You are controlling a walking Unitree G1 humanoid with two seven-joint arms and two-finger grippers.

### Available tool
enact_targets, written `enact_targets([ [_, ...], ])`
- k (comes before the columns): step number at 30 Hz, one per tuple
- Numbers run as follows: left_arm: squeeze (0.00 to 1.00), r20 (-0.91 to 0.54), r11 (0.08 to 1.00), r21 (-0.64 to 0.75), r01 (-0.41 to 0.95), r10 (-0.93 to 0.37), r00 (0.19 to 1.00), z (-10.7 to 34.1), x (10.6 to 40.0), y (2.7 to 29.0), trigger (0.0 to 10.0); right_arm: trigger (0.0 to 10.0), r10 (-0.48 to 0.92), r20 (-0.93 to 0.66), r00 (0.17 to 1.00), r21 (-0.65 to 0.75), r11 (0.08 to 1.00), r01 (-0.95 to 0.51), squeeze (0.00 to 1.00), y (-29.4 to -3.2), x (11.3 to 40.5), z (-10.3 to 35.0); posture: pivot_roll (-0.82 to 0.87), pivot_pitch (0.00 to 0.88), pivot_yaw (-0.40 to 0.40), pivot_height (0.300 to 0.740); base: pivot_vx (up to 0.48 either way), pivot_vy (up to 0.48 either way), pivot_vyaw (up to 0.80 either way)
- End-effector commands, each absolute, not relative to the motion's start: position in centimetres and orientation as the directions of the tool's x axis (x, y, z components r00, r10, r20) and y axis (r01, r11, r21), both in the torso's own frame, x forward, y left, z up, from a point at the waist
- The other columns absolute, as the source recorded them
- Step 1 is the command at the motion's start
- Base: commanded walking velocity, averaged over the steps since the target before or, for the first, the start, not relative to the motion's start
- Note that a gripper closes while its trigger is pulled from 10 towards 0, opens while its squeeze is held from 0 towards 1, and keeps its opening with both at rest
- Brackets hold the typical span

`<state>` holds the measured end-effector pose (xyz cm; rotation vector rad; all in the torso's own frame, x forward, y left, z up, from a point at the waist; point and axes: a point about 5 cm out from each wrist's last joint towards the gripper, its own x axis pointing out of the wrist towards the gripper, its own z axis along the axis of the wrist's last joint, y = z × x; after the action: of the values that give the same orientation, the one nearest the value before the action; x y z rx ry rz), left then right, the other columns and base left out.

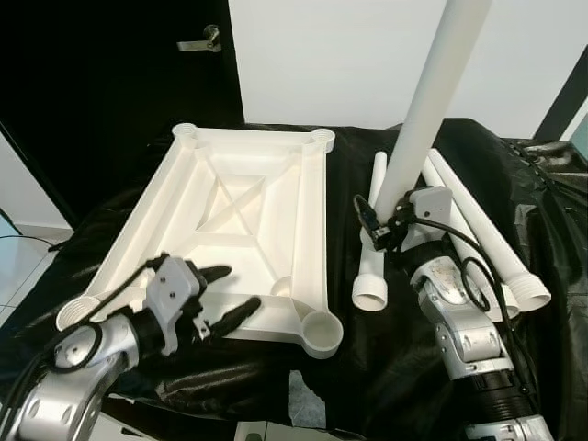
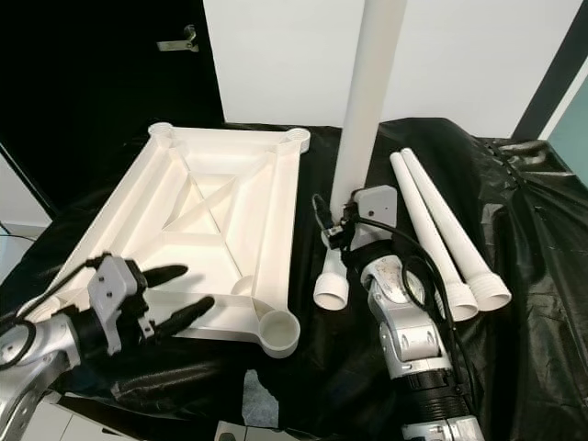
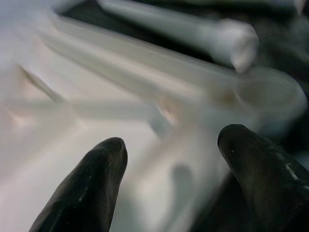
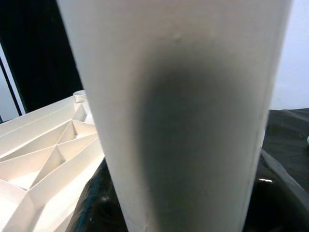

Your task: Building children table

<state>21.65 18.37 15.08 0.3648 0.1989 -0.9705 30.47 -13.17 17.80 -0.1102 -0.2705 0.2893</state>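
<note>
- My right gripper (image 1: 393,209) has its jaws clamped on a white table leg (image 1: 428,101), held upright and leaning slightly, its top running out of frame.
- My left gripper (image 1: 223,294) has its jaws spread apart, holding nothing, hovering over the near edge of the upturned white tabletop (image 1: 241,204).
- The tabletop lies underside up on the black-draped surface (image 1: 386,367), round sockets at its corners.
- Three more legs (image 2: 439,230) lie on the cloth beside the tabletop, around my right arm.
</note>
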Motion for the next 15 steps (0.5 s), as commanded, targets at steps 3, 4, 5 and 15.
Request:
enact_targets([
  [3, 0.0, -0.382, 0.39, 0.171, 0.905, -0.82, 0.426, 14.5, 20.7, 17.5, 10.0, 10.0, 0.3, 0.251, 0.92, -0.146, 0.952, -0.271, 0.0, -13.1, 30.4, 18.0, 0.15, 0.0, 0.008, 0.74, 0.0, 0.0, 0.0],
  [4, 0.0, -0.382, 0.39, 0.171, 0.905, -0.82, 0.426, 14.5, 20.7, 17.5, 10.0, 10.0, 0.3, 0.251, 0.92, -0.146, 0.952, -0.271, 0.0, -13.1, 30.4, 18.0, 0.15, 0.0, 0.008, 0.74, 0.0, 0.0, 0.0],
  [5, 0.0, -0.415, 0.384, 0.173, 0.907, -0.807, 0.421, 13.9, 20.7, 17.3, 10.0, 10.0, 0.303, 0.249, 0.92, -0.148, 0.951, -0.272, 0.0, -13.1, 30.5, 17.9, 0.14, 0.0, 0.006, 0.74, 0.0, 0.0, 0.0],
  [15, 0.0, -0.585, 0.323, 0.268, 0.908, -0.694, 0.42, 11.9, 21.7, 17.5, 8.6, 10.0, 0.319, 0.243, 0.916, -0.16, 0.945, -0.286, 0.0, -12.9, 30.7, 18.0, 0.14, 0.0, 0.002, 0.74, 0.0, 0.0, 0.0],
])
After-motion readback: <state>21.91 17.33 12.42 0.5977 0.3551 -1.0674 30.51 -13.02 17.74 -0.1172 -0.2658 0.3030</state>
